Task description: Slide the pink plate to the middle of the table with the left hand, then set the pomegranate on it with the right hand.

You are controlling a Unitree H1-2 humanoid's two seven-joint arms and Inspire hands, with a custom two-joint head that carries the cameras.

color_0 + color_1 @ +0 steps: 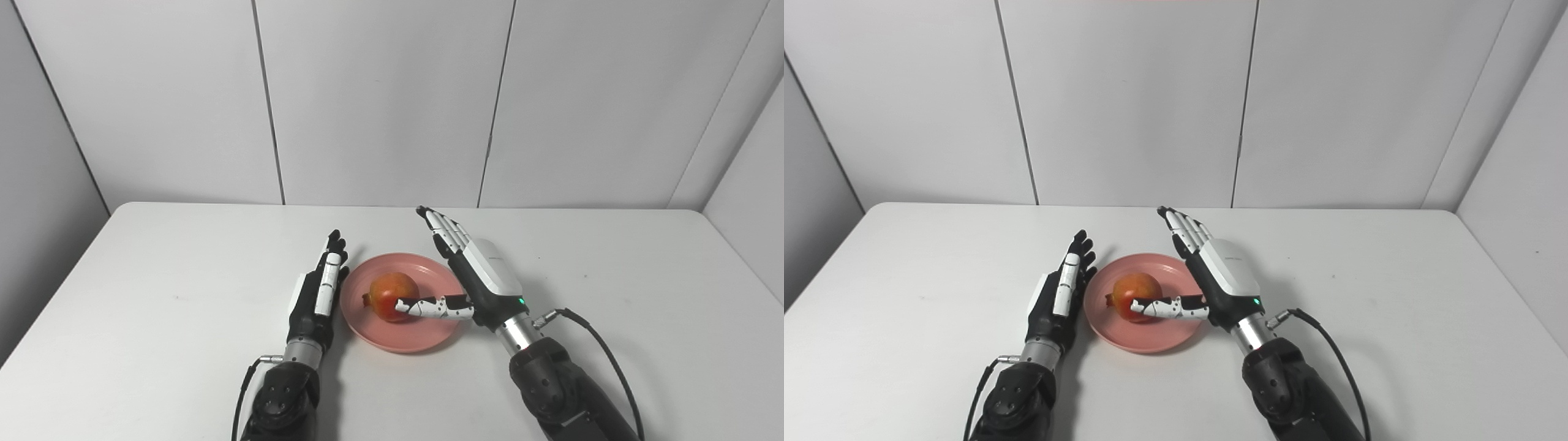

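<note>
A pink plate (429, 339) lies near the middle of the white table (153, 294). A red-orange pomegranate (389, 293) rests on the plate, left of its centre. My right hand (474, 269) stands open over the plate's right side, fingers stretched up and away from the fruit, only the thumb reaching in front of it. My left hand (318, 288) is open on edge just beside the plate's left rim, holding nothing; I cannot tell whether it touches the rim.
Grey panel walls close the table at the back and on both sides. A black cable (603, 349) loops from my right wrist over the table at the right.
</note>
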